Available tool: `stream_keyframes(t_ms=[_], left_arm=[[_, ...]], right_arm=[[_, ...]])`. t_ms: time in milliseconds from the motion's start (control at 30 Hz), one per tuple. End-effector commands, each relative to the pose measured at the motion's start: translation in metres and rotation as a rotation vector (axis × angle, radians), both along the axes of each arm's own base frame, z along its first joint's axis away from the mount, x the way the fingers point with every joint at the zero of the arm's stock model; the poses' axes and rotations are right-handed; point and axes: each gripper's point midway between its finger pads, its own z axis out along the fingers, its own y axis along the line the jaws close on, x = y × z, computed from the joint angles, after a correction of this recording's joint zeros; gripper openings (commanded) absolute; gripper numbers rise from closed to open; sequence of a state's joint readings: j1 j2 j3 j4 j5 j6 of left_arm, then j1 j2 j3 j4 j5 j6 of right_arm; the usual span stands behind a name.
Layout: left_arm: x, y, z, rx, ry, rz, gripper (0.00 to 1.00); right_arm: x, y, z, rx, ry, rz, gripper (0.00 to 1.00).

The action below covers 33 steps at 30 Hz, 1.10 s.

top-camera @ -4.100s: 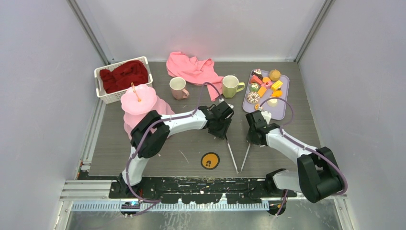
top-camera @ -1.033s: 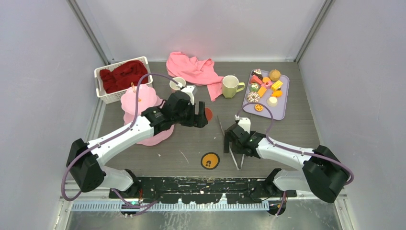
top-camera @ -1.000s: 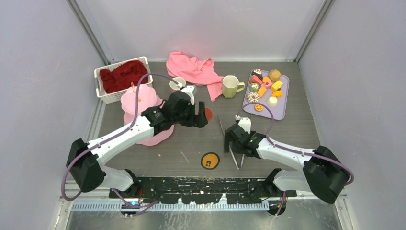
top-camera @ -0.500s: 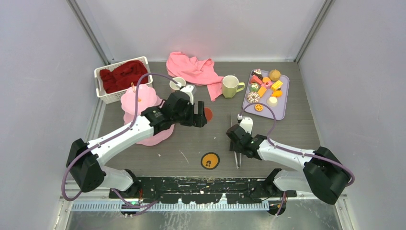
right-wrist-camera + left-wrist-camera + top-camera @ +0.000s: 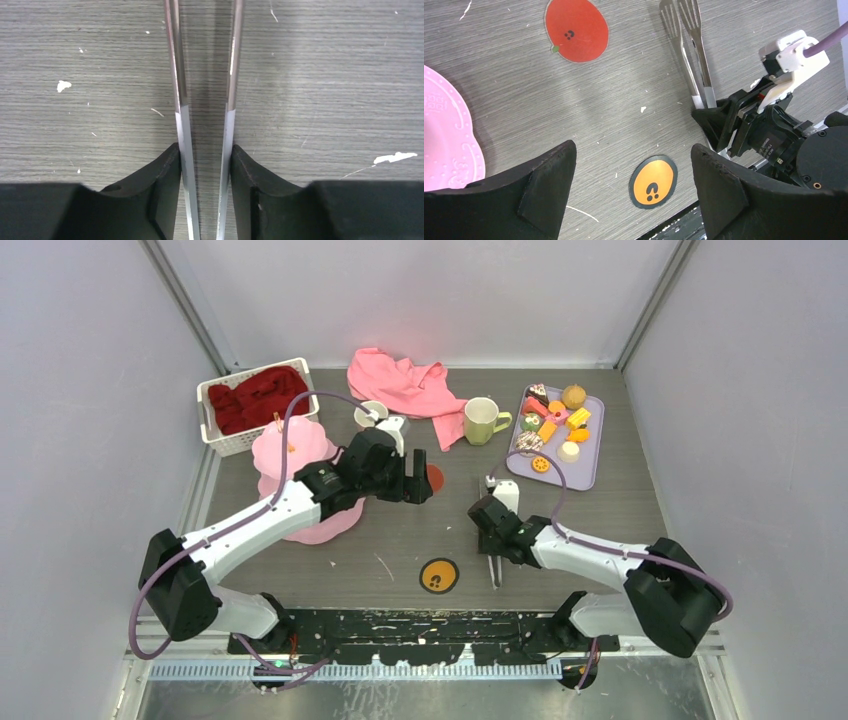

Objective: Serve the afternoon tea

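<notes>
The pink three-tier cake stand (image 5: 290, 447) (image 5: 444, 135) stands at the left. A pale pink mug (image 5: 368, 412), half hidden by my left arm, and a yellow-green mug (image 5: 482, 420) stand at the back. Toy pastries and fruits (image 5: 550, 420) lie on a lilac tray (image 5: 590, 475). My left gripper (image 5: 418, 485) (image 5: 634, 150) hovers open and empty over the table. Metal tongs (image 5: 493, 570) (image 5: 689, 50) (image 5: 178, 75) lie flat at centre; my right gripper (image 5: 492, 540) (image 5: 205, 165) is opening around their two arms, a finger at each from outside.
A pink cloth (image 5: 405, 385) lies at the back and a white basket (image 5: 215, 440) of red cloth at the back left. A red apple sticker (image 5: 433, 478) (image 5: 576, 29) and an orange sticker (image 5: 438, 575) (image 5: 653, 181) mark the tabletop.
My right gripper has opened partly around the tongs, their spread arms now nearly parallel, and its wrist has moved slightly towards the back. The left arm has risen and moved to the left.
</notes>
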State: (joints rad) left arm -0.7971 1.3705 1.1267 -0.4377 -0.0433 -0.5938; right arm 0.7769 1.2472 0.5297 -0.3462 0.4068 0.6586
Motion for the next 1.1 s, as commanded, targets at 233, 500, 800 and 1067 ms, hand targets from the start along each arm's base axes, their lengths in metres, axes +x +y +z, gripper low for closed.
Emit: stream_keyframes(t_ms=[233,500,800,1067], left_arm=[[0.015,-0.002,0.025,-0.045,-0.068,0.012,0.85],[0.022,0.007,0.026,-0.01,-0.115,0.039,0.86],[0.028,0.014,0.031,-0.005,-0.172,0.066,0.92],[0.028,0.008,0.028,-0.033,-0.183,0.05,0.95]], right_arm=[[0.023,0.017,0.022,-0.079,-0.037,0.151,0.88],[0.031,0.02,0.061,-0.032,-0.115,0.136,0.98],[0.026,0.028,0.067,0.073,-0.17,0.165,1.0],[0.027,0.016,0.07,0.041,-0.243,0.161,1.0]])
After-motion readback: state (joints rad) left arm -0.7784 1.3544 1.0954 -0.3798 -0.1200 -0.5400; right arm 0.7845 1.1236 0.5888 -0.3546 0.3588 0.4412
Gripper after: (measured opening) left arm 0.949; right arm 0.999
